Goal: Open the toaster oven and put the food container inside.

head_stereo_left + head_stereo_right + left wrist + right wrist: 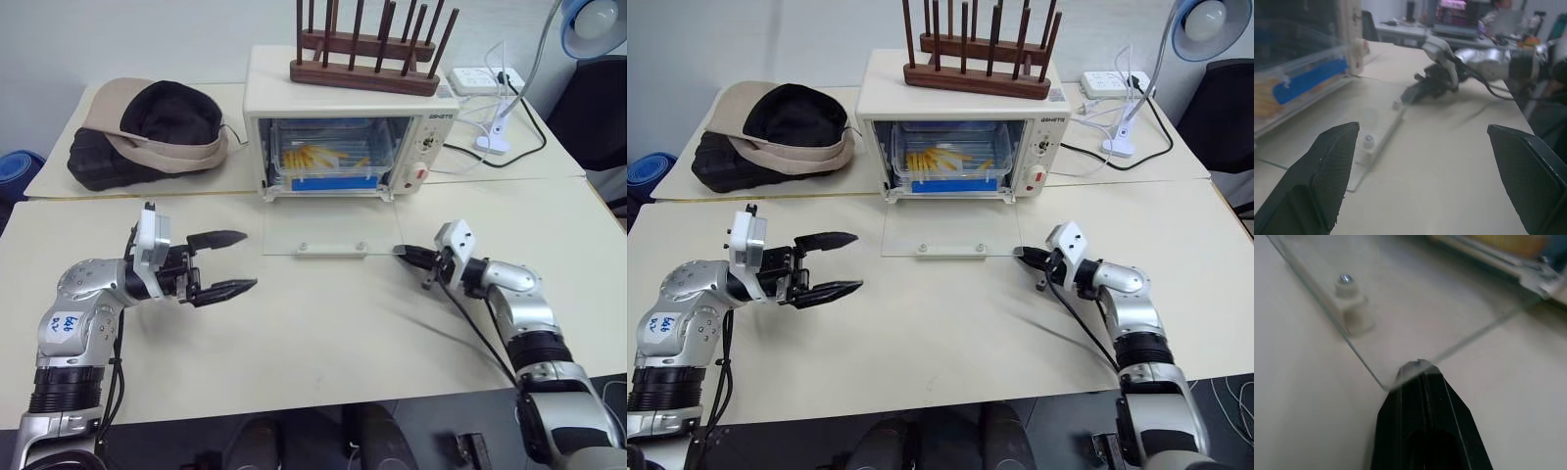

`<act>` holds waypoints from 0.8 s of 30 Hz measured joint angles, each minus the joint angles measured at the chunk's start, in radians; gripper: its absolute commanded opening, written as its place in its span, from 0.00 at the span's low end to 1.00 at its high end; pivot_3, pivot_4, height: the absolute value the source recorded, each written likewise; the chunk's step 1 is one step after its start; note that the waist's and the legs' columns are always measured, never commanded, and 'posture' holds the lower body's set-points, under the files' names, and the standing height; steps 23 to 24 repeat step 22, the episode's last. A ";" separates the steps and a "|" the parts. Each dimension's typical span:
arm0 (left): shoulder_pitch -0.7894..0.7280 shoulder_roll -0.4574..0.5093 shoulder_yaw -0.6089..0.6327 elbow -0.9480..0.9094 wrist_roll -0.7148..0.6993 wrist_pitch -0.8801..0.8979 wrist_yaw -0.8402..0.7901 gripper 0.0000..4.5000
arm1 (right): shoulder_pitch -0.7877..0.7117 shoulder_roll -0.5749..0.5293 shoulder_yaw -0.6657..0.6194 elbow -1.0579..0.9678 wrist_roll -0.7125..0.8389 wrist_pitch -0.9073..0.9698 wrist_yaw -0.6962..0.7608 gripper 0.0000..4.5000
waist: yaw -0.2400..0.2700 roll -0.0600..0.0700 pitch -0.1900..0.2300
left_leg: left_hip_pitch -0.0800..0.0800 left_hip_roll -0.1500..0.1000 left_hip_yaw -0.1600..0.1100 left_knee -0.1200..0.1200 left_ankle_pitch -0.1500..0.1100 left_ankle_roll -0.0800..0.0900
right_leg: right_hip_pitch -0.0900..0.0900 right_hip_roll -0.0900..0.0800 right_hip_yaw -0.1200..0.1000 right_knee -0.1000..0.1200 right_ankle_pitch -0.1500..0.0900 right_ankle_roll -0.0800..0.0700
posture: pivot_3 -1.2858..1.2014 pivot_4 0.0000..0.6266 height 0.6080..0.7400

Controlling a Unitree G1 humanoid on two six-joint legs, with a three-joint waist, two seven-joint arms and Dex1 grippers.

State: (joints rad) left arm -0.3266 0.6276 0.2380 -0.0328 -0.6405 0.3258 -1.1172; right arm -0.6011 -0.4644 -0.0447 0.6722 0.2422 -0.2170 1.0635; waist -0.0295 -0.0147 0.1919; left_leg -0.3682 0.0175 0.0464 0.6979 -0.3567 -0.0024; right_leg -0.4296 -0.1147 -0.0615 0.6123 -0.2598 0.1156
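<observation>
Already inside, the food container (328, 157) sits on the rack of the toaster oven (348, 122), its clear walls showing yellow-orange sticks and a blue strip along the front. The cream-white oven stands near the far edge of the worktop (323, 333), its glass door (328, 233) dropped flat onto the surface toward the robot. A wooden peg rack (367, 49) rests on the oven's roof.

At the door's near right corner, the right pincer (404, 254) has its black fingers pressed together, the tip meeting the edge of the glass; the right wrist view shows that tip at the corner, just beside the door's pale handle mount (1352, 308).

The left pincer (233, 262) hovers over the worktop off the door's left side, well apart from the oven, its two fingers spread wide and holding nothing.

A tan and black cap (157, 127) lies toward the far left corner. A white power strip (480, 80) and cables lie toward the far right.
</observation>
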 measured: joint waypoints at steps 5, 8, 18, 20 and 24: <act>-0.001 -0.035 0.062 0.001 0.004 0.001 0.154 0.99 | -0.014 0.054 -0.091 -0.144 0.172 0.058 0.005 0.00 | 0.004 0.001 0.000 | -0.001 0.000 -0.007 0.000 0.000 0.000 | 0.000 -0.001 0.000 0.000 0.000 0.000 | 0.52 0.24 1.00; 0.003 -0.029 0.066 0.006 0.049 -0.049 0.183 0.99 | -0.022 0.051 -0.132 -0.286 0.274 0.165 -0.007 0.00 | 0.004 0.001 0.000 | -0.001 0.000 -0.007 0.000 0.000 0.000 | 0.000 -0.001 -0.001 0.000 0.000 0.000 | 0.52 0.24 1.00; 0.204 0.053 0.034 0.114 0.286 -0.351 0.149 1.00 | 0.251 -0.128 -0.100 -0.616 0.292 0.283 0.120 0.50 | 0.013 0.002 0.000 | -0.001 -0.002 0.000 -0.004 -0.002 0.001 | 0.000 -0.001 -0.002 -0.005 0.000 0.000 | 0.52 0.24 1.00; 0.244 0.064 0.038 0.110 0.285 -0.370 0.132 1.00 | 0.320 -0.156 -0.089 -0.619 0.256 0.205 0.178 0.66 | 0.017 0.002 0.000 | 0.000 -0.002 0.002 -0.004 -0.002 0.002 | 0.000 -0.001 -0.002 -0.005 0.000 0.000 | 0.52 0.24 1.00; 0.290 0.070 0.046 0.097 0.284 -0.373 0.121 1.00 | 0.367 -0.176 -0.089 -0.611 0.222 0.118 0.219 0.80 | 0.020 0.002 0.000 | 0.000 -0.001 0.004 -0.004 -0.002 0.002 | 0.000 -0.001 -0.002 -0.005 0.000 0.000 | 0.52 0.24 1.00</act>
